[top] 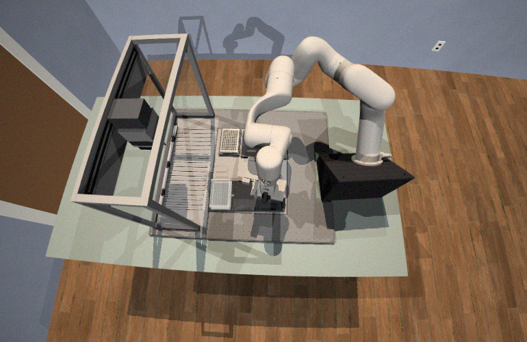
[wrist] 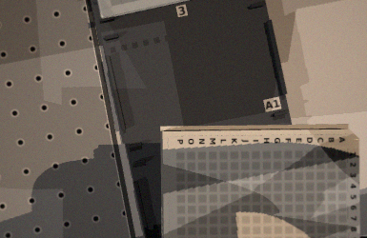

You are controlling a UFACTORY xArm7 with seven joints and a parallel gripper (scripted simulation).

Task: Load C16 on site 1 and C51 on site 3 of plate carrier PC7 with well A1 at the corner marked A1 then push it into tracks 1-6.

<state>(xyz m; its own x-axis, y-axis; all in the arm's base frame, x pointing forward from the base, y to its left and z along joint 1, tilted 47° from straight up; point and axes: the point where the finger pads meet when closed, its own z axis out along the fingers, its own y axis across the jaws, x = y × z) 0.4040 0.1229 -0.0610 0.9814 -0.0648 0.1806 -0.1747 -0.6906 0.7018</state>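
The arm (top: 365, 92) reaches from its black pedestal (top: 401, 177) out over the perforated apron (top: 304, 226), and its gripper (top: 266, 196) hangs above the near end of the plate carrier (top: 283, 203), the end nearest the pedestal. The gripper is clenched on the 384-well plate (wrist: 259, 186), whose fine grid of wells fills the lower right of the wrist view, with row letters A to P along its top edge and column numbers down its right edge. The fingers themselves are not in view there.

Past the plate's top edge the wrist view shows a dark, bare site of the carrier (wrist: 193, 71), with an A1 label (wrist: 272, 104) at its corner just above the plate's edge. Beyond it stands a label reading 3 (wrist: 182, 10), and a pale block edge (wrist: 135, 6) shows at the top of the frame. In the top view a pale plate (top: 220, 194) sits on the carrier's far end, close beside the rails (top: 189, 169).

The 96-well plate (top: 229, 141) rests in its nest in the row beside the apron, next to the rails and to the left of the arm in the top view. The rails run under the open frame of the instrument (top: 110, 120)
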